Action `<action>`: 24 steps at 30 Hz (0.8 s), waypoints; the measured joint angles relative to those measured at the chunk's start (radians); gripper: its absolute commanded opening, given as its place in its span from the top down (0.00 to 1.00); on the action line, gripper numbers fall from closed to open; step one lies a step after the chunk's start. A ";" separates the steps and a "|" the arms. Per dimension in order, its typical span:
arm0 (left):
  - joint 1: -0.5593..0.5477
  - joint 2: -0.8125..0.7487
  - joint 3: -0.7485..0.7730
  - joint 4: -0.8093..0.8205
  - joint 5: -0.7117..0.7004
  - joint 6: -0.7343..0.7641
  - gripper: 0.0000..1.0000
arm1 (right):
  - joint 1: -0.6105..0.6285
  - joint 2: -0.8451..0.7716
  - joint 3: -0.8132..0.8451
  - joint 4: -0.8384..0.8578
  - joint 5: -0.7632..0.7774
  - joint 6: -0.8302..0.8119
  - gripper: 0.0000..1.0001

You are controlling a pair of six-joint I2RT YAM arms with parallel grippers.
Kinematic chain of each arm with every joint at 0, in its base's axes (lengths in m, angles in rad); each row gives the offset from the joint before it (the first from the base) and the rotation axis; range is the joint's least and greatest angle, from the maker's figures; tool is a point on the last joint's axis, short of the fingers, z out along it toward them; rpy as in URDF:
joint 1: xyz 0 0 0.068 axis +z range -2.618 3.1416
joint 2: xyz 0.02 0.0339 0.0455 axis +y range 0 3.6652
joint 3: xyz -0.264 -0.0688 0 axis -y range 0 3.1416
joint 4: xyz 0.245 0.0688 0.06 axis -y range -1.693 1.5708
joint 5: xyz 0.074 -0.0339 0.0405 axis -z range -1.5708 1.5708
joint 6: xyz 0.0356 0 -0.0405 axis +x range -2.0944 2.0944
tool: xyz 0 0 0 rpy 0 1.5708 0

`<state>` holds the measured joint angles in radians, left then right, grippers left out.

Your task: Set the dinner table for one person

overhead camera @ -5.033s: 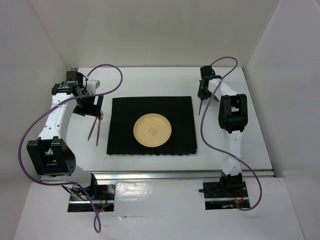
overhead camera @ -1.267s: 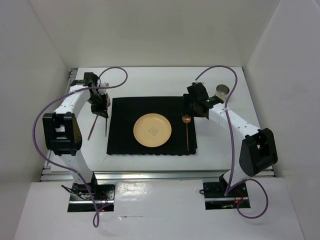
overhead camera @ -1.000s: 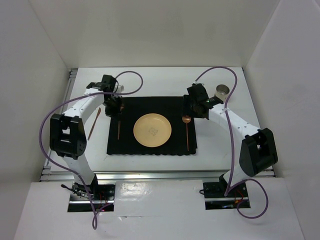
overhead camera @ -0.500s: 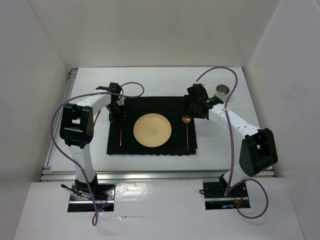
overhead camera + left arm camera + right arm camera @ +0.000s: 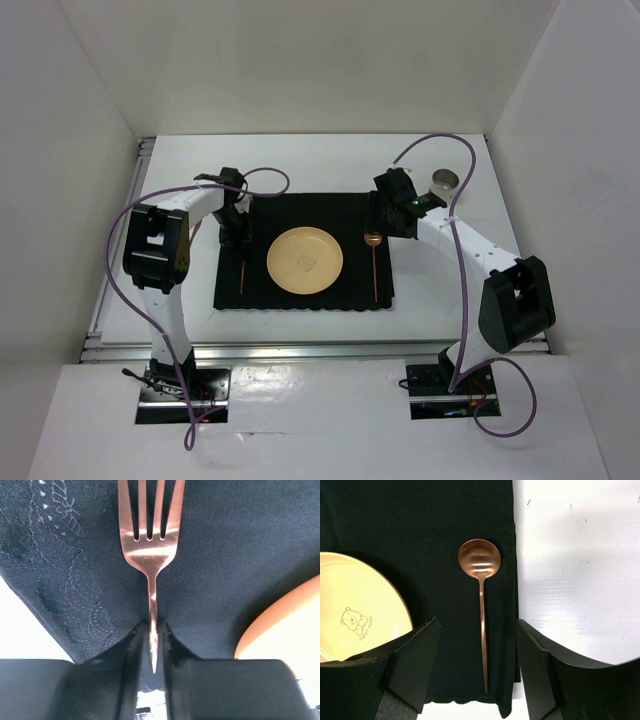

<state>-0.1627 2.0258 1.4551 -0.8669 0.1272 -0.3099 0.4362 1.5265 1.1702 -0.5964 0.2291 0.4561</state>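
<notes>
Left end effector (image 5: 152, 630): low over the placemat (image 5: 300, 210), fingers close on either side of the fork (image 5: 149, 555) handle's middle; I cannot tell whether they pinch it or stand just off it
Fork: copper-coloured, on the black mat just left of the plate (image 5: 305, 261), tines toward the far edge
Right end effector (image 5: 476, 625): released, jaws wide, grasping nothing, hovering above the spoon (image 5: 479, 557)
Spoon: flat on the mat between the plate and the mat's right edge, bowl toward the far side
Plate: yellow, centred on the mat, small bear print on it
Counter (image 5: 320, 160): white, silver rail along the near edge, carrying the mat mid-surface
Cup (image 5: 444, 182): metal, on the counter's far right, off the mat
</notes>
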 measured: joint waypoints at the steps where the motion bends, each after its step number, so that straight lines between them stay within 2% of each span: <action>1: 0.000 0.000 0.000 0.000 0.000 0.003 0.57 | 0.000 0.000 0.000 -0.002 0.000 0.000 0.30; 2: 0.000 0.000 0.000 0.000 -0.001 0.009 0.45 | 0.000 0.001 0.001 -0.003 0.000 0.000 0.30; 4: 0.000 0.000 0.006 -0.005 -0.002 0.013 0.29 | 0.000 0.002 0.001 -0.004 0.000 0.000 0.30; 11: 0.011 -0.026 0.018 -0.014 -0.011 0.027 0.26 | 0.000 0.002 0.002 -0.005 0.000 0.000 0.30; 19: 0.035 -0.196 0.027 -0.025 -0.039 0.092 0.25 | 0.000 0.002 0.002 -0.005 -0.005 0.000 0.30; 24: 0.147 -0.191 0.102 -0.067 -0.090 0.179 0.25 | 0.000 0.003 0.003 -0.004 -0.016 0.000 0.30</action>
<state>-0.0158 1.8347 1.5574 -0.9340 0.0368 -0.1307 0.4362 1.5295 1.1736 -0.6003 0.2127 0.4557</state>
